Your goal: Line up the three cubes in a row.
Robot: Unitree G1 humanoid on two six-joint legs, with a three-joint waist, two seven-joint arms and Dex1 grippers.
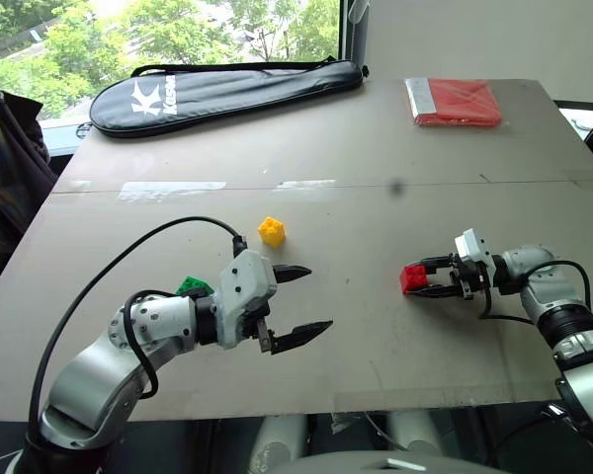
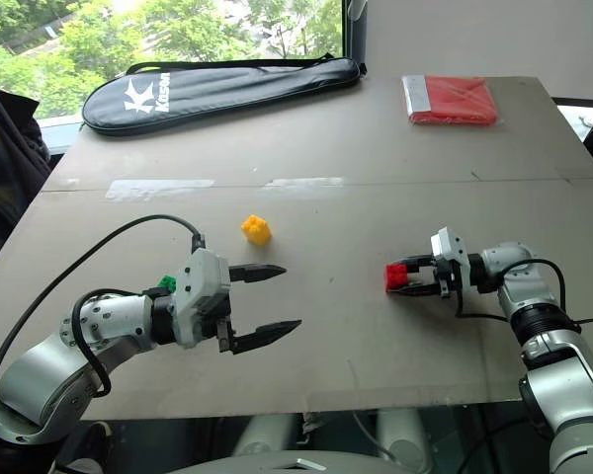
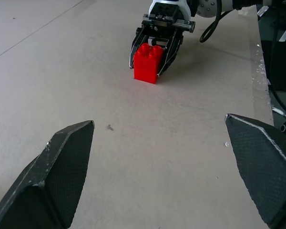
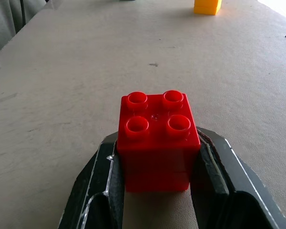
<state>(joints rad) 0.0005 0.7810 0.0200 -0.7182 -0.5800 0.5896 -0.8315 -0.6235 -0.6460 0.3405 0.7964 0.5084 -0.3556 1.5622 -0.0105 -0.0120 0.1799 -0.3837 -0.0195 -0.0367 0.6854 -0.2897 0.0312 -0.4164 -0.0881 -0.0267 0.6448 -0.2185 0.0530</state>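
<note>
Windowed room, bare tabletop, trees

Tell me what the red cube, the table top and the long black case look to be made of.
Red cube: moulded plastic, likely; glossy, crisp round studs.
Table top: looks like matte grey-brown board, with a seam running across; exact material unclear.
Black case: probably woven synthetic fabric; soft sagging outline, printed white logo, a strap along its edge.

Head stereo pair overlooks table; wrist views low, perhaps facing each other
</note>
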